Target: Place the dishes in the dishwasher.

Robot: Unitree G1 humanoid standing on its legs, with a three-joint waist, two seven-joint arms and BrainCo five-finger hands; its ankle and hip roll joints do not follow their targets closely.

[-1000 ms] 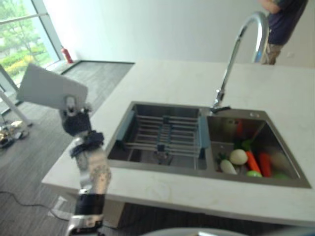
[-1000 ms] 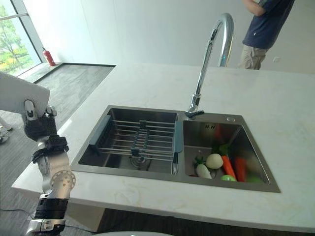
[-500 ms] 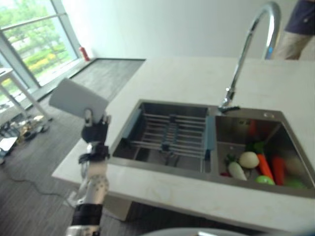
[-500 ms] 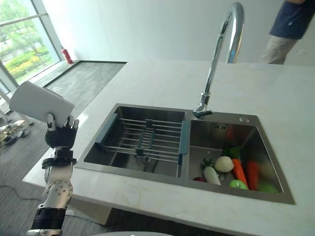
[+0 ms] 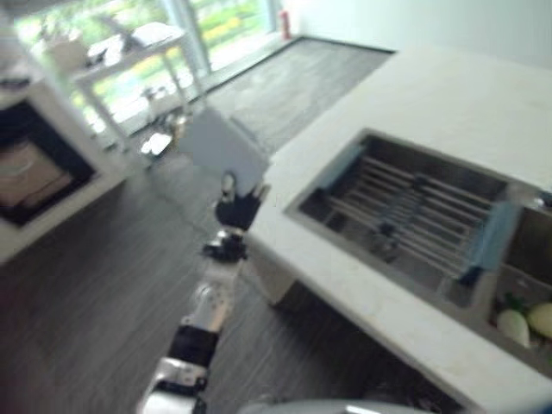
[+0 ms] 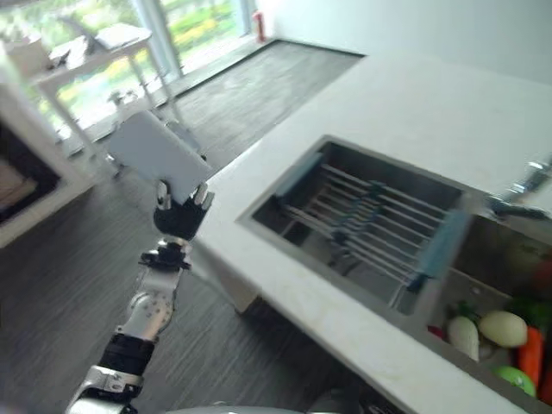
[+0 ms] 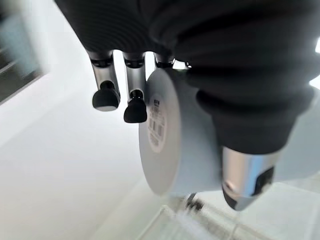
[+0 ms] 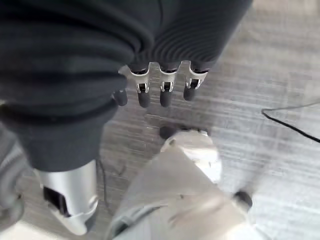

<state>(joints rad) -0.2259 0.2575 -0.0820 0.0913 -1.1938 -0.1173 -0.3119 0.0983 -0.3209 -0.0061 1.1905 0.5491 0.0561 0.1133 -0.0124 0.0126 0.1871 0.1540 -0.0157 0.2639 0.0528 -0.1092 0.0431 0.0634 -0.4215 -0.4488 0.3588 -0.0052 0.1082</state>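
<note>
Left hand (image 6: 178, 217) swung outward beyond counter (image 6: 414, 112), fingers curled round white cup (image 6: 157, 156), right hand (image 8: 160, 95) relaxed, empty

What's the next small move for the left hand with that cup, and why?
Probably keep carrying it away from the sink and look for the dishwasher. The left hand is shut on the white cup, held up over the floor beside the counter. The sink holds just a rack and vegetables, and no dishwasher is identifiable.
</note>
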